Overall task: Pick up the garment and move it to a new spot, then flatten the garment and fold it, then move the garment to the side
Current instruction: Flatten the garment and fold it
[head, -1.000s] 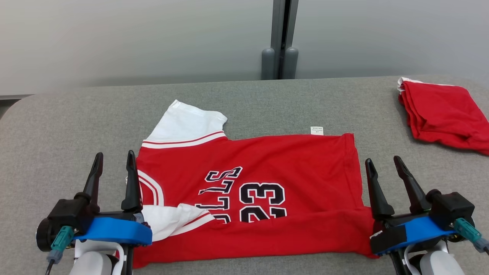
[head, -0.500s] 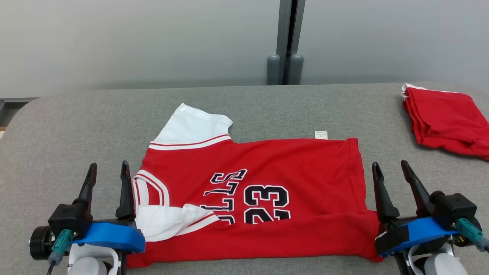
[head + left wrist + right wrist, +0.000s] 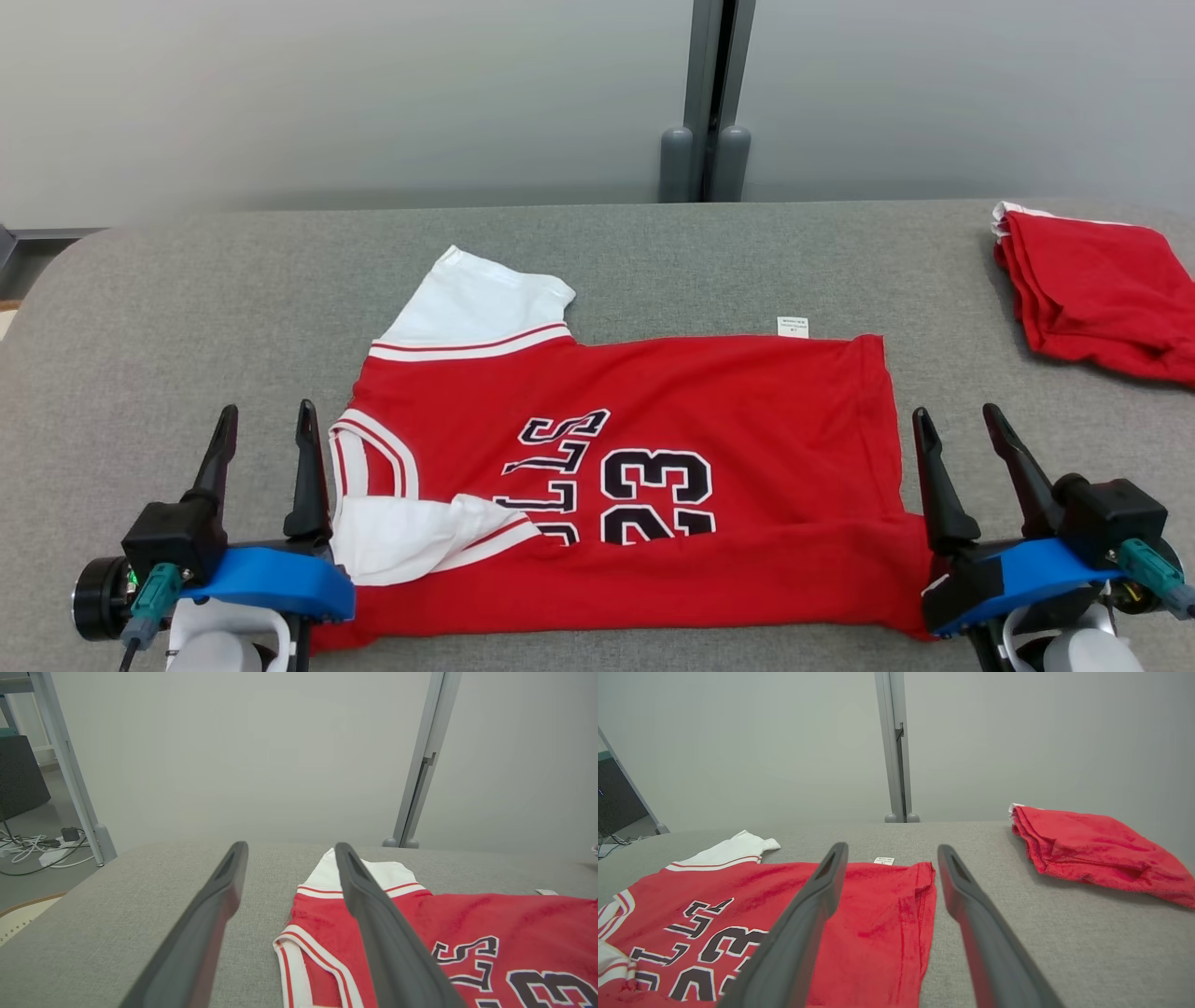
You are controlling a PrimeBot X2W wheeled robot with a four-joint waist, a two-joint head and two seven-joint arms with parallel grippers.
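the left jaws are standing wide open, gripping nothing, just beside the collar end of the red number 23 jersey (image 3: 728,401). the right jaws are gaping too, empty, just beside its hem. the jersey is lying between them, partly folded, on the grey surface (image 3: 187,317). a folded red garment (image 3: 1097,280) is resting well apart, beyond the right jaws.

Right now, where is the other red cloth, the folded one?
In the head view the folded red cloth lies at the grey table's far right, apart from the jersey and beyond the right gripper.
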